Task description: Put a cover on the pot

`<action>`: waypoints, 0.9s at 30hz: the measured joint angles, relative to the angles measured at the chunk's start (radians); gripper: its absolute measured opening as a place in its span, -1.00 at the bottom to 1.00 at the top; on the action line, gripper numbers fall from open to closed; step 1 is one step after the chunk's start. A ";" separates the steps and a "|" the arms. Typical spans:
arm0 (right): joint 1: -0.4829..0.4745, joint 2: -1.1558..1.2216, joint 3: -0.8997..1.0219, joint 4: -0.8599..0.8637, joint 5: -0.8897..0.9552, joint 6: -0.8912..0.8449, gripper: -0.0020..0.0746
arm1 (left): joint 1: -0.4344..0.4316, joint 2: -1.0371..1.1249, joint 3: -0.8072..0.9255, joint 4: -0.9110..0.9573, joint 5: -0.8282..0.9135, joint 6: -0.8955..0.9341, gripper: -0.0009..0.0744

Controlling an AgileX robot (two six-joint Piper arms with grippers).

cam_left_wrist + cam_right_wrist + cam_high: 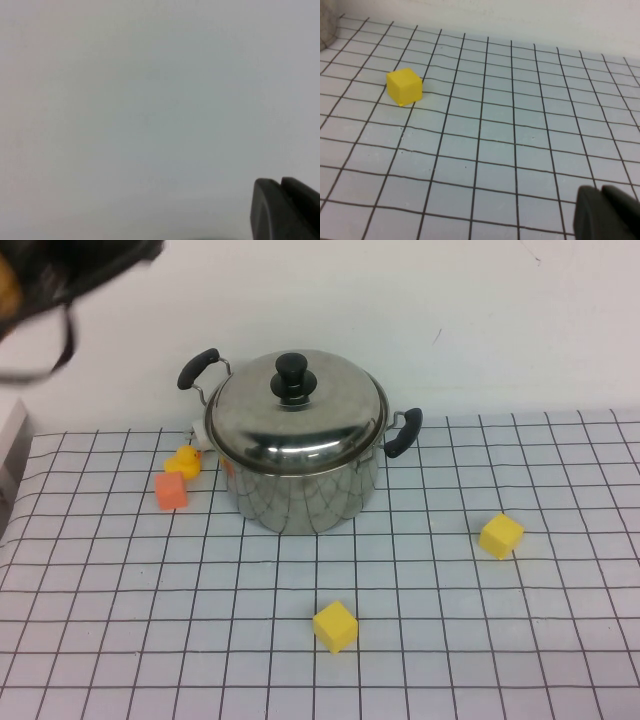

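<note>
**Lidded steel pot stands near the far edge of the gridded bench**

The pot point(300, 490) is a large, shiny stainless-steel vessel, round with straight sides that mirror the black grid lines of the bench cover point(450, 640). Two black side handles stick out, one toward the far left, one toward the right. A domed steel lid point(297, 412) with a black knob point(293, 375) sits on its rim, closing it. The pot stands near the far edge of the bench, slightly left of the middle.

Just beside its left side lie a yellow rubber duck point(183, 460) and an orange block point(171, 490). One yellow block point(335, 626) lies toward the near edge, another point(501, 535) toward the right edge.

The left gripper point(285, 210) is raised over the far left corner, facing a blank wall; its fingers are closed on nothing. The right gripper point(607, 215) hangs above the right part of the bench, and its fingers are closed on nothing too.
</note>
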 joint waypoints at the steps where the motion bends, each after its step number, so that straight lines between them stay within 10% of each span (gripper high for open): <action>1: 0.000 0.000 0.000 0.000 0.000 0.000 -0.92 | 0.000 -0.052 0.057 -0.015 0.000 0.000 -0.97; 15: 0.000 0.000 0.000 0.000 0.000 0.000 -0.92 | 0.000 -0.699 0.828 -0.089 0.020 -0.005 -0.98; 27: 0.000 0.000 0.000 0.000 0.000 0.000 -0.92 | 0.000 -0.893 1.013 -0.089 -0.018 -0.005 -0.98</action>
